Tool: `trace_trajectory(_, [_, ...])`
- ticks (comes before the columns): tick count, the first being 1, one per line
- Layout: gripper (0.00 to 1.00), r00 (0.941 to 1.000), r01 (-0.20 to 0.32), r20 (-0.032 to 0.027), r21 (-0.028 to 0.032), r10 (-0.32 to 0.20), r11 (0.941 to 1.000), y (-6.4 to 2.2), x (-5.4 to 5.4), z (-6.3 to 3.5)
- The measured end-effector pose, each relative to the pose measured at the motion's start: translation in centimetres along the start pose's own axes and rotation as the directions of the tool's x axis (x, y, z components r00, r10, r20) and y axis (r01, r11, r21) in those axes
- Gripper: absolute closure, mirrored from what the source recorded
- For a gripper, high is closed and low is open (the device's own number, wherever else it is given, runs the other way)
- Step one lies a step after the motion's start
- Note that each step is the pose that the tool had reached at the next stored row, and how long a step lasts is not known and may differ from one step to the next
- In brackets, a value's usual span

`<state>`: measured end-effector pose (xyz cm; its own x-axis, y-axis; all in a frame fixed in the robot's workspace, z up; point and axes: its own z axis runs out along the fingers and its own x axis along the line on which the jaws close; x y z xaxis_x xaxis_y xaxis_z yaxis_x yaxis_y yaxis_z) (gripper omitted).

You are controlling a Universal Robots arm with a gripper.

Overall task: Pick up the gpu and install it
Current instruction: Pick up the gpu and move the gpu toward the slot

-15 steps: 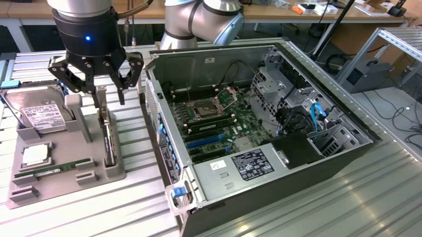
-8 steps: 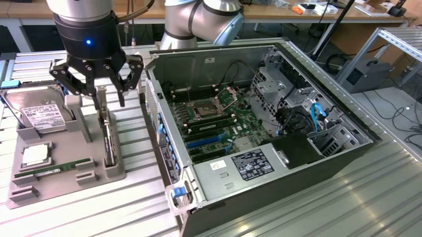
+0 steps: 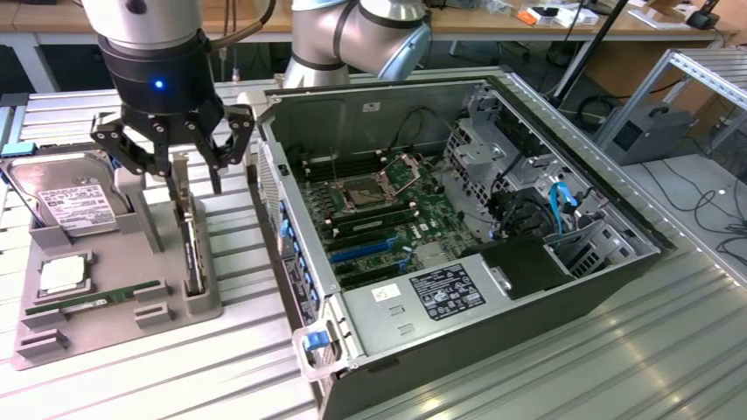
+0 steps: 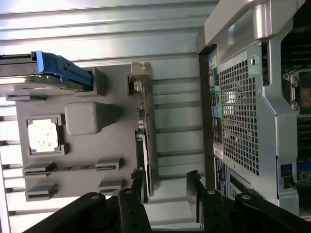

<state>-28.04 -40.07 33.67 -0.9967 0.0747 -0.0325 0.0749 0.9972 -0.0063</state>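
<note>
Broadly, a ribbed metal bench (image 3: 653, 350) carries an open computer case (image 3: 350, 109) lying on its side, with its motherboard (image 3: 386, 206) exposed. On the exterior view's left of the case sits a grey parts tray (image 3: 129, 262). The arm (image 3: 152, 35) comes down over that tray, and its claw (image 3: 175, 171) hangs just above the gpu (image 3: 191, 249). The gpu stands on edge in a slot along the side of the tray nearest the case. The claw is spread wide and grips nothing. In the exterior view the card's upper end rises between the fingers. In the wrist view one finger (image 4: 138, 184) sits right beside the end of the gpu (image 4: 146, 126), while the other is off toward the case; whether any finger touches the card cannot be told. Also in the tray are a hard drive (image 3: 76, 206), a square processor chip (image 3: 65, 273) and a narrow memory stick (image 3: 94, 302).
</note>
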Motion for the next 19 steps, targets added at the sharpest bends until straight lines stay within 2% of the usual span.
trace_trajectory(19, [0.52,1.0000,0.000,0.0000,0.0000,0.000,1.0000,0.01,0.0,1.24])
